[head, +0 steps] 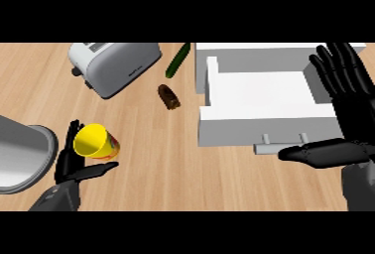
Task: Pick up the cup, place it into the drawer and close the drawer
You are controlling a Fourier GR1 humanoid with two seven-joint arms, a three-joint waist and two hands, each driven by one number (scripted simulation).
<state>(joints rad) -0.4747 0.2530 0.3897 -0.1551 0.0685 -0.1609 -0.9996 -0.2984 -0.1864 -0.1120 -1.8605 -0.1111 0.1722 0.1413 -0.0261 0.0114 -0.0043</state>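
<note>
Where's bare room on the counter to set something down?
Free: the wood between the yellow cup and the open white drawer, and the drawer's own floor. Crowded: the top left, around the silver toaster, green cucumber and brown oblong item.

The left hand [73, 161] was black, with slender segmented fingers [72, 134] and a shorter thumb, all in a smooth matte finish. It joined a dark grey forearm [57, 198] of boxy section at the wrist. The right hand [344, 99] was likewise black, appearing larger in the head view, with long jointed fingers showing faint lighter lines at the segment boundaries. Its thumb [311, 151] was thick and rounded. The right forearm [359, 188] was dark grey. No cables, screws or markings were discernible.
</note>
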